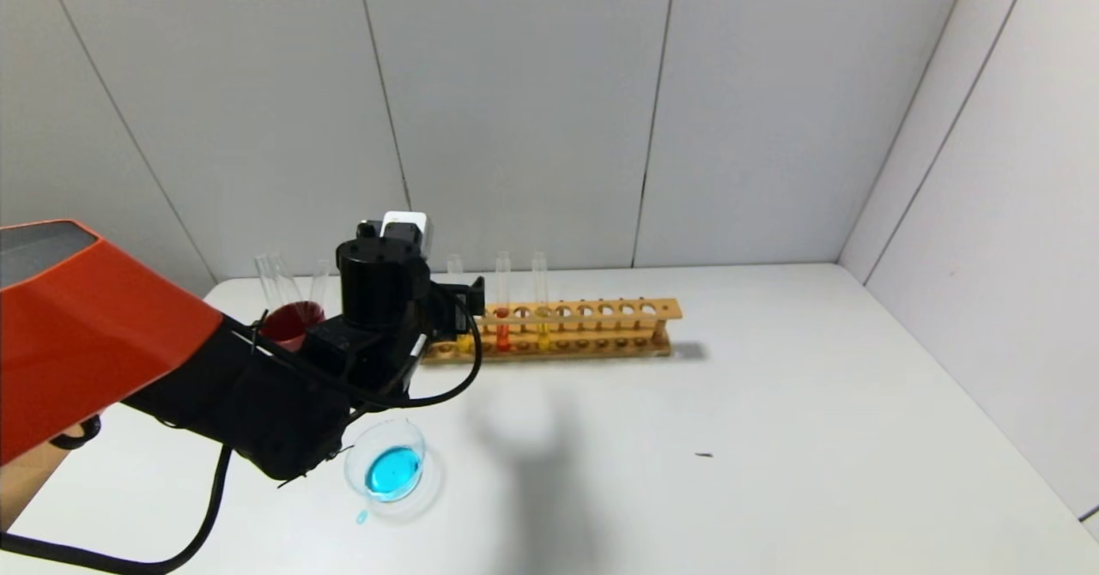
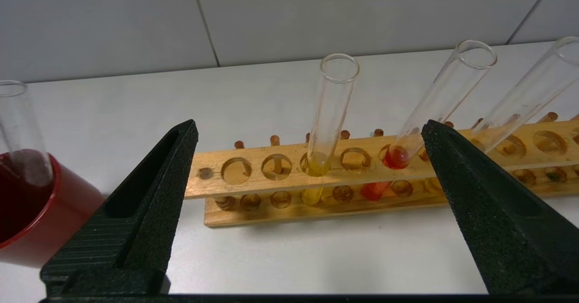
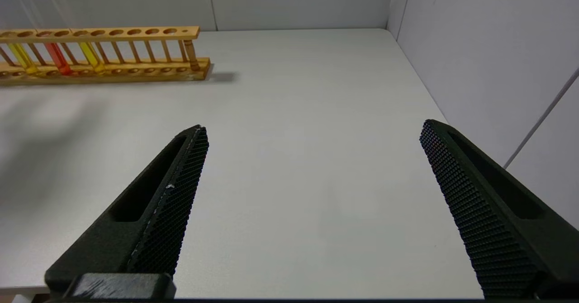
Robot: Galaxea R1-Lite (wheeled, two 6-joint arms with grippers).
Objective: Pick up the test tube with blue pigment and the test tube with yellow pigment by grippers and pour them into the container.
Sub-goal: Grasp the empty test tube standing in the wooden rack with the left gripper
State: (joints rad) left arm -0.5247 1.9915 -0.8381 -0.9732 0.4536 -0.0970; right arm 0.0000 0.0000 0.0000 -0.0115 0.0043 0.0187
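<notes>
The left black ridged-finger tool (image 2: 307,158) stands spread wide and empty, just short of the slatted wooden rack (image 2: 253,169), lined up on the slim clear glass test tube with yellow pigment (image 2: 330,108), which sits upright in a hole. Closing off-centre could knock the smooth, thin glass aslant or nudge the red-orange tube (image 2: 434,108) beside it. Nearer the robot, the shallow round clear glass container (image 1: 386,465) already holds blue liquid, with a drip spilled on the white table (image 1: 773,438). The right tool (image 3: 312,167), also spread and empty, hovers parked over the table.
</notes>
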